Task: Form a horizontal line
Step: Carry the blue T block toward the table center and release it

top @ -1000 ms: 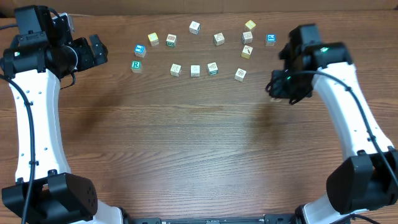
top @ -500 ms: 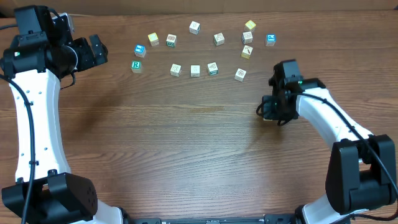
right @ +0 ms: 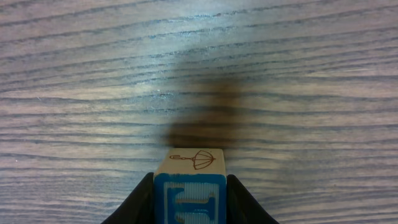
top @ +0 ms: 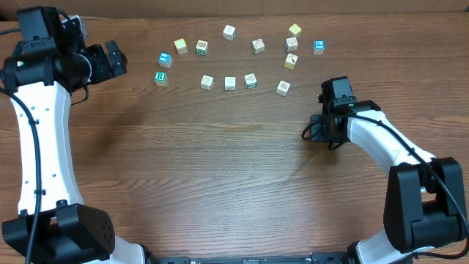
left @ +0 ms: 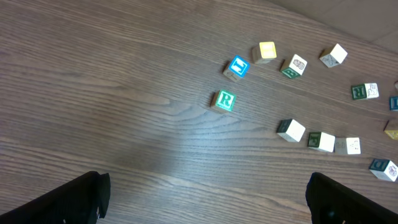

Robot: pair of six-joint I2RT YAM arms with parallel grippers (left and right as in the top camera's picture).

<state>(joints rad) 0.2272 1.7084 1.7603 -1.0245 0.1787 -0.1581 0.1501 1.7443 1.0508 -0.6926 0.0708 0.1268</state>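
No line is laid yet: the cubes lie apart on the desk [top: 220, 169]. One cube [right: 190, 183], blue on its front face with a whisk drawn on its cream top, is gripped by the right jaws, a finger [right: 138, 202] pressed on each side. It sits low over bare wood on the right of the desk, nearer than the scattered cubes. From overhead the arm [top: 381, 139] hides it, and whether it touches the wood cannot be told. The R cube [top: 160, 76], green-lettered, lies at the left end of the scatter. A blue cube [top: 165, 58] lies just behind it, apart, and a yellow cube [top: 180, 45] beyond that. To the right of the R cube, three cubes [top: 230, 83] stand in a loose row with gaps between them. More cubes arc along the far side, ending at a second blue cube [top: 319, 46]. The left jaws stand wide open and empty, hovering at the far left, near the R cube but clear of it.
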